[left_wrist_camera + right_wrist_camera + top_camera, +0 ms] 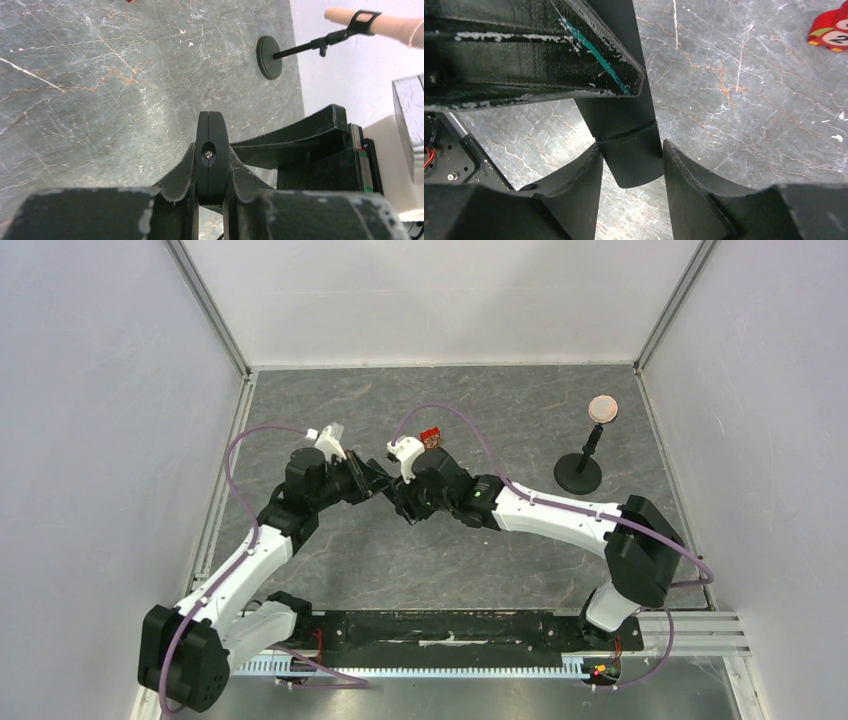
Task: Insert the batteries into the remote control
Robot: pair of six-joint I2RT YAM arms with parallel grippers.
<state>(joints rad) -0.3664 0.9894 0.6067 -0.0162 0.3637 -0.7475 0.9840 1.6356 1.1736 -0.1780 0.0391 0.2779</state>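
In the middle of the table [330, 400], well away from its edges, the two arms meet. The left gripper [211, 150] is shut tight on the remote control [624, 115]. The right gripper [631, 150] has a jaw on each side of the remote's free end. I cannot tell if it pinches or just sits close. No batteries show. A line crosses the bar near that end, maybe the cover. The left should hold firm while the right pulls straight along the bar, not sideways.
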